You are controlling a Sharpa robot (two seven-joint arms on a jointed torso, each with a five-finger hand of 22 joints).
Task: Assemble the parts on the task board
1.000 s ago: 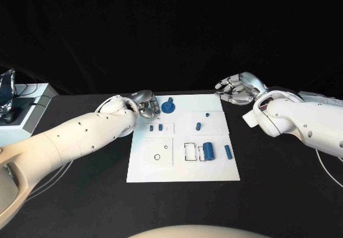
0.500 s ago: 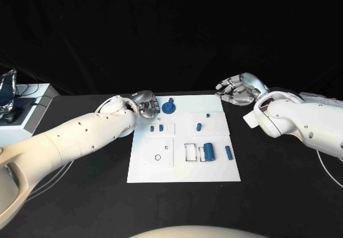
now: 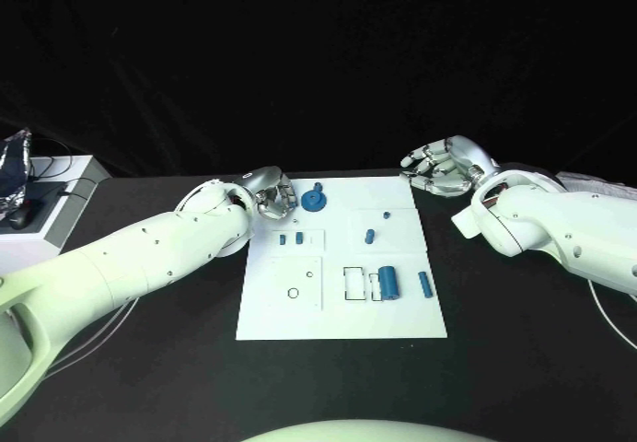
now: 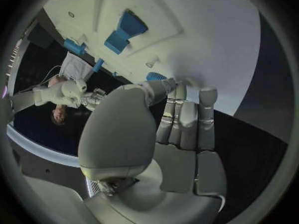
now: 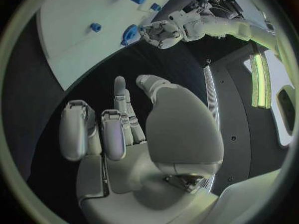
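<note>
We judge pickup step: left robot hand (image 3: 272,193) closed on small blue part, beside round blue part (image 3: 313,199). Right robot hand (image 3: 445,167) curled, holding nothing. Next: move held part away.

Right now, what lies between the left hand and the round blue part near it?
In the head view, only bare white task board separates the left hand from the round blue part.

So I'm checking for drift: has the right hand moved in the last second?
No. The right hand sits at the same spot off the white board's far right corner.
</note>
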